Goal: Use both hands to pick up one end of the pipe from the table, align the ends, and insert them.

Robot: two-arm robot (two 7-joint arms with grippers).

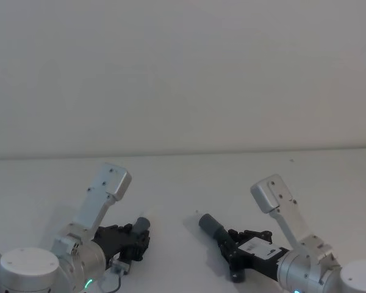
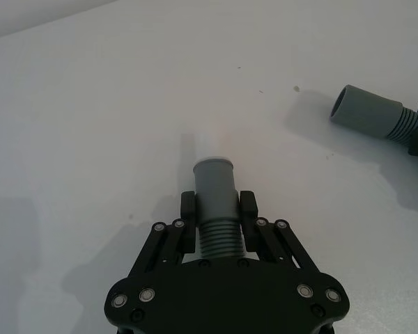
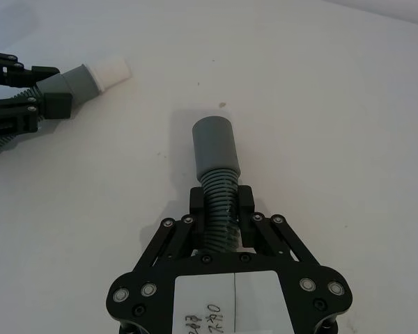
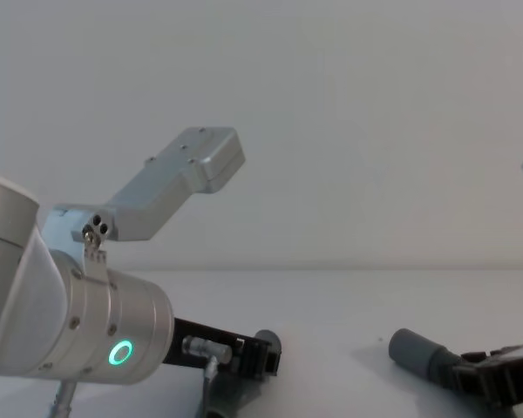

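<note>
Grippers on both sides hold the pipe [image 2: 216,240], each one near an end. Your left gripper [image 2: 218,207] has its jaws closed narrow on the rear of the smooth left cuff [image 2: 214,182], where it meets the ribs, so the front of the cuff sticks out past the jaws. Your right gripper [image 3: 221,203] grips a little further back: its jaws clamp the ribs just behind the right cuff [image 3: 214,145], which stands free in front of them.

In the head view you see both grippers low at the near side of the counter [image 1: 183,183]. The two cuffs are apart, with a strip of bare counter between them. Each cuff points forward and a little inward, so the two mouths do not face each other.

The left wrist view shows you the round open mouth of the right cuff. The right wrist view shows the left cuff from the side. Its tip looks white there, but grey in the left wrist view. The chest view gives you the side look: the silver left wrist [image 4: 78,322] with its green ring light [image 4: 119,353] is large on the left, and both cuffs are low near the counter. Whether they touch it, you cannot tell.

Ahead of the grippers the counter is bare up to the line where it meets the pale wall [image 1: 183,73], so you have open room forward and to both sides.
</note>
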